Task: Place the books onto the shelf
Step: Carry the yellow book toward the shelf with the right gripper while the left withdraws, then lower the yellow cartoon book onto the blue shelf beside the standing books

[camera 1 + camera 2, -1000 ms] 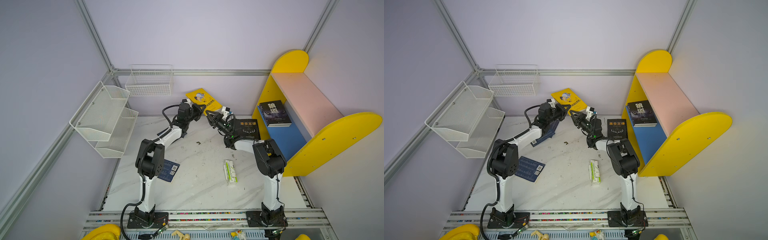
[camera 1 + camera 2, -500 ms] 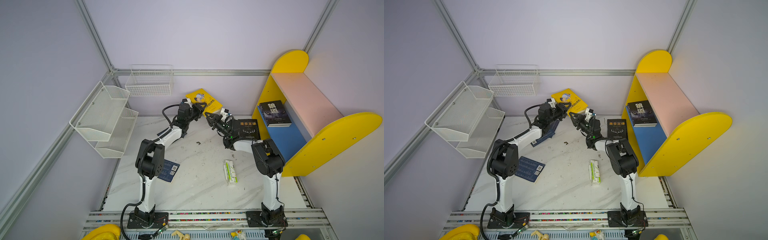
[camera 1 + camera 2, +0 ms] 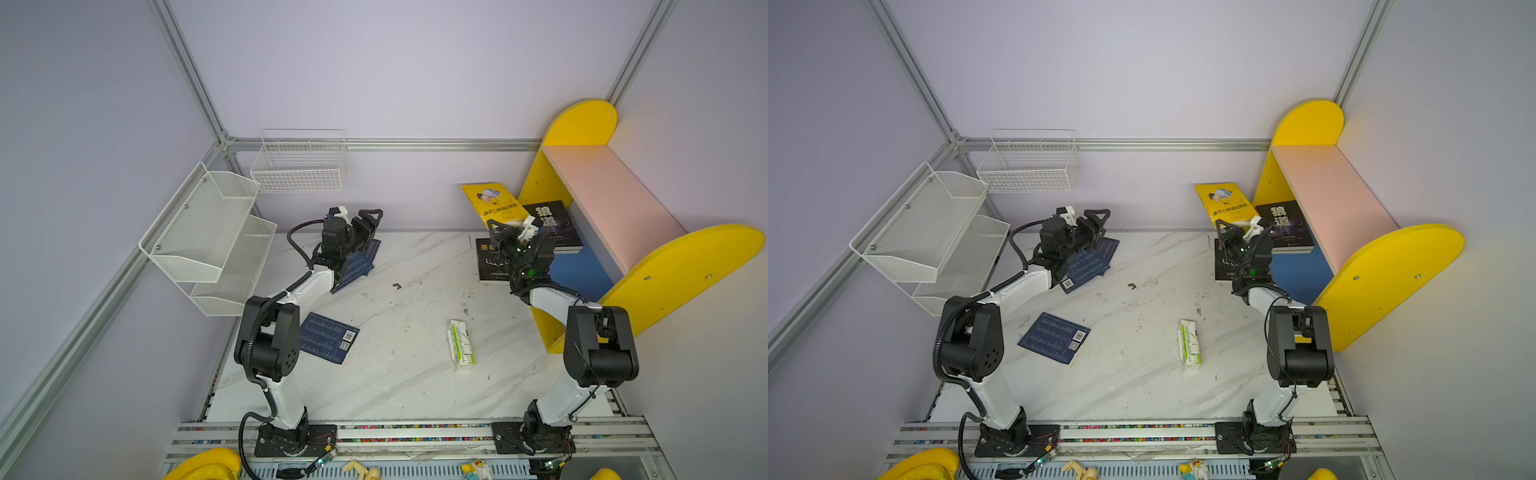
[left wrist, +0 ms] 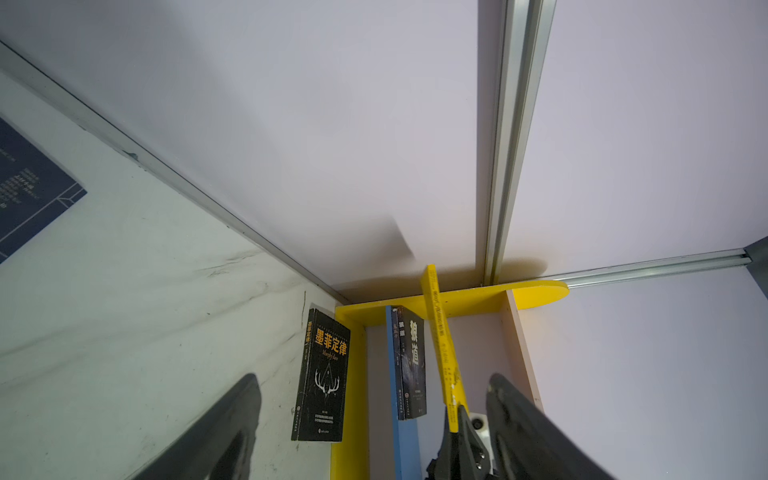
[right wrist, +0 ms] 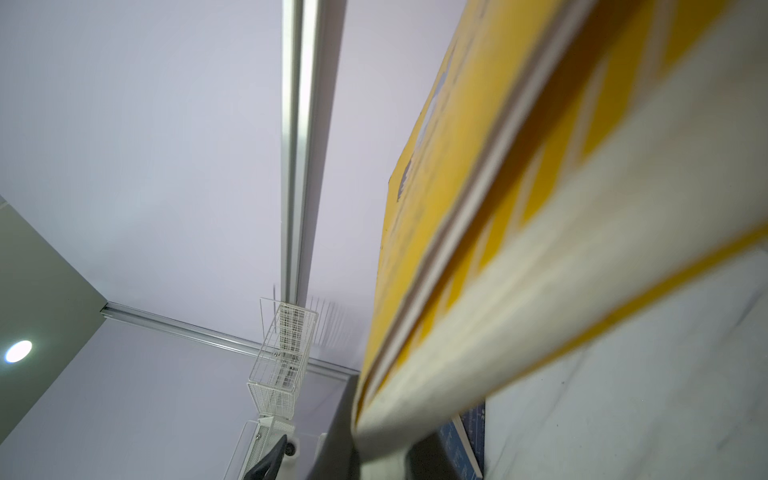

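1 black book with large pale characters lies flat in the shelf. It rests on the blue lower board, under the pink upper board, close to the yellow end panel by the back wall. The white mesh rack and the wire basket hang on the walls, well apart from the shelf.

The yellow book is held off the table, tilted, just beside that same end panel. It is thin and bright yellow, with a cartoon figure and a row of dark characters on the cover. The right gripper is clamped on its lower edge.

The left gripper has its jaws spread wide with nothing between them. It hovers above 2 navy books lying overlapped by the back wall.

A black book with the antler mark lies on the table against the shelf's end panel. 1 more navy book with barcodes lies near the left arm's base, and a green-and-white carton lies mid-table.
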Robot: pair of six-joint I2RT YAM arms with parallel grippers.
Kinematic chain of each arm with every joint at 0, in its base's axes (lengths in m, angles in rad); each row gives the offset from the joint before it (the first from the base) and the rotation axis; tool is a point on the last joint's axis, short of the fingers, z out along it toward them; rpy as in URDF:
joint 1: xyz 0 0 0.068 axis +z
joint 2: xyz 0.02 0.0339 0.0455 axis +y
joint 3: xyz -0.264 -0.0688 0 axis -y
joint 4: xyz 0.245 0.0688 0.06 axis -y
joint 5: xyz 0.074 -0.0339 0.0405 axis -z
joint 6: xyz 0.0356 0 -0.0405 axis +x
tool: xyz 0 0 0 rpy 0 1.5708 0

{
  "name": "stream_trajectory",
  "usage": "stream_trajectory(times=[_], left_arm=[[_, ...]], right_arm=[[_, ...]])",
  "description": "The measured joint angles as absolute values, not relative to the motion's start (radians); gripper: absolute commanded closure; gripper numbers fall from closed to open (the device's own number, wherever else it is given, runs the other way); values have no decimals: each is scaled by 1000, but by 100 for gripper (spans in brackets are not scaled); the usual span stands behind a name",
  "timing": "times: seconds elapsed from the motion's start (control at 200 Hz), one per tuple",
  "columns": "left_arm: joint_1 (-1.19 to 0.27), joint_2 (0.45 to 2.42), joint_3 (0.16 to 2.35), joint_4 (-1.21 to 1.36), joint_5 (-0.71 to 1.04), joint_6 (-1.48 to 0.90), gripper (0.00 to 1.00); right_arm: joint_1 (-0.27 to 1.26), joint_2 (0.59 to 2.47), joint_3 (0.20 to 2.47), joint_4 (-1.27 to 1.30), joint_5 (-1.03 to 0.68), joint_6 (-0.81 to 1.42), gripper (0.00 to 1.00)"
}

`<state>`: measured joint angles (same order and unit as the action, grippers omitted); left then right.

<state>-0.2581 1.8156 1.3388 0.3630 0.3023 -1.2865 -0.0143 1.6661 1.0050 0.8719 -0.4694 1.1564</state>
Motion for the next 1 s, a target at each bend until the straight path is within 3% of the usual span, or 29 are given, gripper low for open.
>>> stream_trajectory(times=[0.435,1.0], left_arm=[[-267,1821,1333,342,316,-1280,16],[-267,1858,1333,351,330,-1298,16]], right_arm=[[-260,1655,1005,763,-457,1037,97],[-301,1801,1174,606,-473,956,97]])
